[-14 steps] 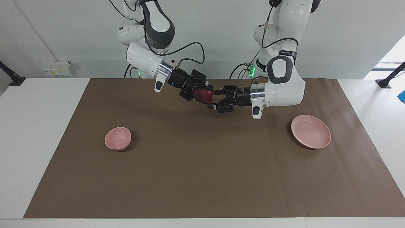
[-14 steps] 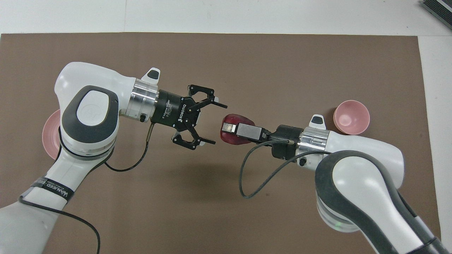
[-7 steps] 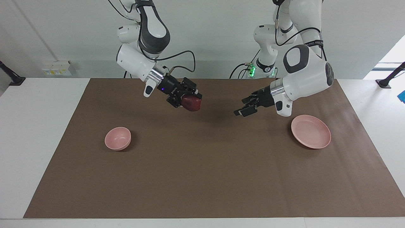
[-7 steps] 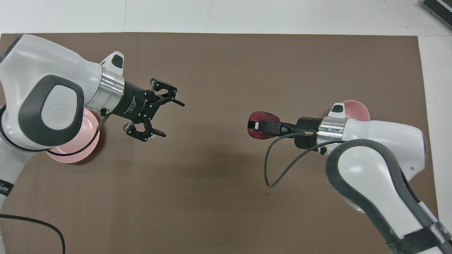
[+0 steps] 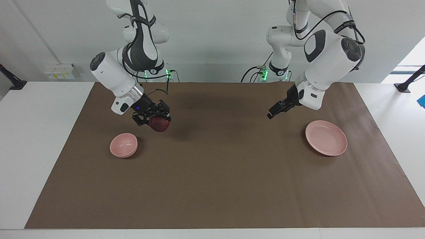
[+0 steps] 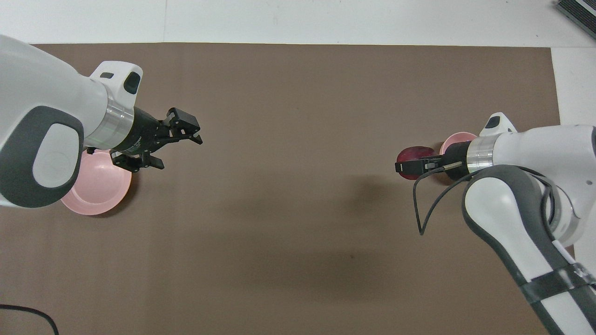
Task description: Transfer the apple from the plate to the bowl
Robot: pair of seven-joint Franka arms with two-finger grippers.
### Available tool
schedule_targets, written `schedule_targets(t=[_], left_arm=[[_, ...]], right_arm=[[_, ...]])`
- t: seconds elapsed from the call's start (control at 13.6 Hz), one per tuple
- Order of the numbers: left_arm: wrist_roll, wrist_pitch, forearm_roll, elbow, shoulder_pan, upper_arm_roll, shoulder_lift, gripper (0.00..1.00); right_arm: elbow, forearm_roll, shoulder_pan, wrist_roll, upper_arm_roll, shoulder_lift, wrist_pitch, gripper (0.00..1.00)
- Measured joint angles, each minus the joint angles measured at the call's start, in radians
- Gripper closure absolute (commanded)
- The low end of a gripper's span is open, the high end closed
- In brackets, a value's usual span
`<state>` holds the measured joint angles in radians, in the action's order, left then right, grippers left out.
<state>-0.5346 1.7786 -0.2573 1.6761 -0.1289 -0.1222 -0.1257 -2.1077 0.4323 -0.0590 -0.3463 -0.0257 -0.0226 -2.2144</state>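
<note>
I see a matt brown paper-like mat (image 5: 212, 186), smooth pink plastic-looking bowl (image 5: 123, 145) and plate (image 5: 326, 138), and a glossy apple (image 5: 159, 124).

dark red apple (image 5: 159, 124), pink bowl (image 5: 123, 145), plate (image 5: 326, 138)

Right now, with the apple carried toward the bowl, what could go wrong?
1. The right gripper, shut on the apple, is over bare mat beside the bowl, not over it; released here, the apple would probably land outside.
2. The bowl is barely wider than the apple, so an off-centre drop could clip its rim or tip it.
The left gripper, open near the plate, poses little risk.
</note>
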Motion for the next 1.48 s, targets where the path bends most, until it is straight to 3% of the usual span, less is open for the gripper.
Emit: schedule_targets(t=[0.44, 0.66, 1.03, 1.48], left_arm=[[0.535, -0.058, 0.181, -0.05, 0.096, 0.009, 0.023, 0.0], [0.612, -0.068, 0.196, -0.058, 0.141, 0.015, 0.057, 0.0], [0.634, -0.097, 0.245, -0.059, 0.164, 0.023, 0.127, 0.0], [0.697, -0.102, 0.264, -0.059, 0.179, 0.03, 0.134, 0.0]], right_arm=[[0.012, -0.361, 0.088, 0.006, 0.003, -0.062, -0.068, 1.0], [0.053, -0.491, 0.1, 0.036, 0.004, -0.104, -0.082, 1.0], [0.081, -0.578, 0.114, 0.075, 0.005, -0.166, -0.119, 1.0], [0.085, -0.585, 0.119, 0.101, 0.005, -0.208, -0.137, 1.0]])
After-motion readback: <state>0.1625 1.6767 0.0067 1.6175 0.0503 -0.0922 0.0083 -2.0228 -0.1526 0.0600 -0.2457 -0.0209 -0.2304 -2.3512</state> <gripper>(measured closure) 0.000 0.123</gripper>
